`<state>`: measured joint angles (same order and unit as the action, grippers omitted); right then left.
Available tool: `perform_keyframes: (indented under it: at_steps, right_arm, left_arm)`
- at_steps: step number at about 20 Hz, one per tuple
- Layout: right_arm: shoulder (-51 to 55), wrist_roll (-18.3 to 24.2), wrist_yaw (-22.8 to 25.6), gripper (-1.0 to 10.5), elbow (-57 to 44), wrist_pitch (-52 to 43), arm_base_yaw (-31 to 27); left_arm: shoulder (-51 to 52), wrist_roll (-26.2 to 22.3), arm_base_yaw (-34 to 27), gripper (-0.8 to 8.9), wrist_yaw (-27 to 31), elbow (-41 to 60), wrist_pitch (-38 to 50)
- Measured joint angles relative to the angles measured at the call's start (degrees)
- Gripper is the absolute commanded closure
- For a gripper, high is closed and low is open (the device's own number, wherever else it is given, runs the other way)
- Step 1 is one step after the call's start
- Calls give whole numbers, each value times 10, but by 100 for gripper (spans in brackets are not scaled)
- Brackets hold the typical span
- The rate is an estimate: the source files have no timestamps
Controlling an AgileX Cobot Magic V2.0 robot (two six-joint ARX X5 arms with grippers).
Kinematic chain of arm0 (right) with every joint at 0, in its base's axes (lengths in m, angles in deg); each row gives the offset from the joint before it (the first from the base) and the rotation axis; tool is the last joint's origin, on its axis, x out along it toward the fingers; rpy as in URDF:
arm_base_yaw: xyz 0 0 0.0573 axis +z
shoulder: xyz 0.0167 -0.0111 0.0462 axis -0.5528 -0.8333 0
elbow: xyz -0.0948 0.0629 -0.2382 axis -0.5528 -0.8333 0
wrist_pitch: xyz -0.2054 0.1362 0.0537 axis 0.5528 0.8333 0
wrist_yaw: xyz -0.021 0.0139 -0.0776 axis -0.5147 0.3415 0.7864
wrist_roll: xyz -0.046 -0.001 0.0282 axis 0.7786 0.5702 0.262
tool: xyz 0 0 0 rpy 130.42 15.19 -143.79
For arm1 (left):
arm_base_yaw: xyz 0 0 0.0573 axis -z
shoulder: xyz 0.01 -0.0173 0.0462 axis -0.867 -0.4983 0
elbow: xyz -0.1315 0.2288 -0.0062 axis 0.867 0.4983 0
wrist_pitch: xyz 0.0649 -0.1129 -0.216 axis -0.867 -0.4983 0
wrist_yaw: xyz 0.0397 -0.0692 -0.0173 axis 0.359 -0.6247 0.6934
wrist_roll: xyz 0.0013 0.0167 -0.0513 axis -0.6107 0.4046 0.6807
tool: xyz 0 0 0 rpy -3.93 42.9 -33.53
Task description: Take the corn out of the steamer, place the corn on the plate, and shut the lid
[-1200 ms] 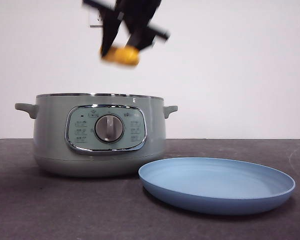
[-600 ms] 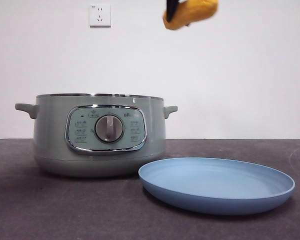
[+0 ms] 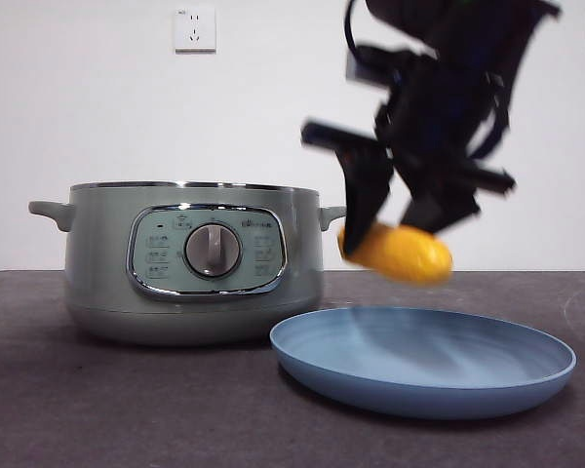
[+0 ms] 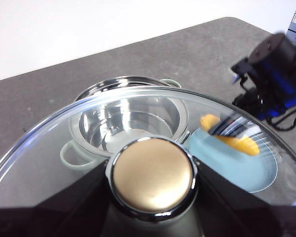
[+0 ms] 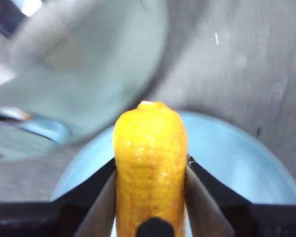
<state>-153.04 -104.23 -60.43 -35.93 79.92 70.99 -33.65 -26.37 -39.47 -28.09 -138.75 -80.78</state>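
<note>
My right gripper [image 3: 395, 229] is shut on the yellow-orange corn [image 3: 398, 253] and holds it a little above the light-blue plate [image 3: 526, 375]; the corn [image 5: 149, 168] fills the right wrist view with the plate [image 5: 237, 158] under it. The sage-green steamer [image 3: 107, 283] stands open at the left of the plate. My left gripper [image 4: 153, 207] is shut on the knob [image 4: 153, 174] of the glass lid [image 4: 49, 153], held high above the open steamer [image 4: 128, 118]. Through the lid, the corn [image 4: 232, 140] and plate [image 4: 246, 170] show.
A white wall with a socket [image 3: 195, 29] stands behind the dark table [image 3: 127, 409]. The right arm [image 4: 276, 69] shows dark and blurred beside the plate in the left wrist view.
My right gripper has carried the corn up from over the steamer, across to the right, and down to just above the plate.
</note>
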Motion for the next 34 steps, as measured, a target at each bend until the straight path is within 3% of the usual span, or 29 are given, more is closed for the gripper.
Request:
perform_keyframes:
  at_steps: [5, 14, 16, 20, 25, 29, 34]
  right_arm:
    - [-3, -19, 2, 959, -78, -89, -11]
    - [-8, -25, 2, 957, -112, -94, -30]
    - [-8, -29, 2, 863, -112, -94, -30]
    - [-8, -36, 0, 379, -112, -91, -30]
    - [0, -38, 0, 371, -112, -87, -30]
    - [111, -39, 0, 372, -114, -50, -30]
    - [315, -17, 0, 376, -114, 84, -30]
  left_arm:
    - [0, 0, 0, 822, 0, 0, 0]
    - [-3, 2, 0, 822, -1, 0, 2]
    - [-11, 2, 0, 822, -2, 0, 5]
    - [-43, 2, 0, 822, -2, 0, 24]
    - [-96, 2, 0, 822, -21, 0, 95]
    - [-161, 2, 0, 822, -30, 0, 155]
    - [-265, -3, 0, 822, -33, 0, 268]
